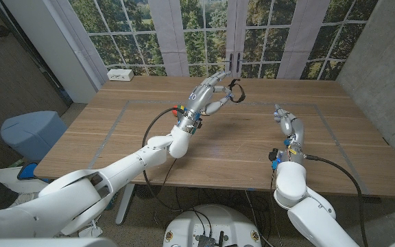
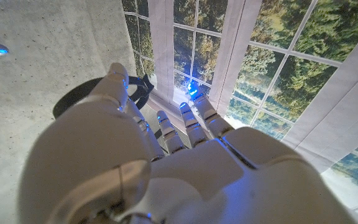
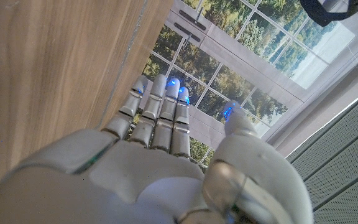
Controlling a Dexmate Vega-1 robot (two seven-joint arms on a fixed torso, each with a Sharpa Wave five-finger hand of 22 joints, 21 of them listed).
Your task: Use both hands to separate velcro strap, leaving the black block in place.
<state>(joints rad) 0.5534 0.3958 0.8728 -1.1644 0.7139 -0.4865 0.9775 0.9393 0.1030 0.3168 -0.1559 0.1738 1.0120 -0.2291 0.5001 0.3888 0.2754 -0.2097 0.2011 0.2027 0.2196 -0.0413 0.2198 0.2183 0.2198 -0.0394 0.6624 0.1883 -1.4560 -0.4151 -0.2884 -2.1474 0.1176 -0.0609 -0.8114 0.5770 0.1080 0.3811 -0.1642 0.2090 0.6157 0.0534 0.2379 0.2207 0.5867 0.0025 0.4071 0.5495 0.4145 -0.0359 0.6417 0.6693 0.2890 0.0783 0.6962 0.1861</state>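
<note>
My left hand (image 1: 211,95) is raised above the far middle of the wooden table (image 1: 149,137). It pinches a black velcro strap (image 1: 235,91), which curls as a small loop off its fingertips. In the left wrist view the strap (image 2: 74,99) arcs as a dark loop beside the thumb of that hand (image 2: 166,162). My right hand (image 1: 288,125) stands low over the table to the right, fingers close together and slightly curled, holding nothing. Seen from the right wrist, its fingers (image 3: 163,115) reach along the table's wood, and a dark shape (image 3: 328,9) hangs at the corner.
A white box (image 1: 121,74) lies at the table's far left corner. A faint rectangle outline (image 1: 125,110) marks the tabletop. A blue bin (image 1: 33,132) stands on the floor to the left. Windows run behind the table.
</note>
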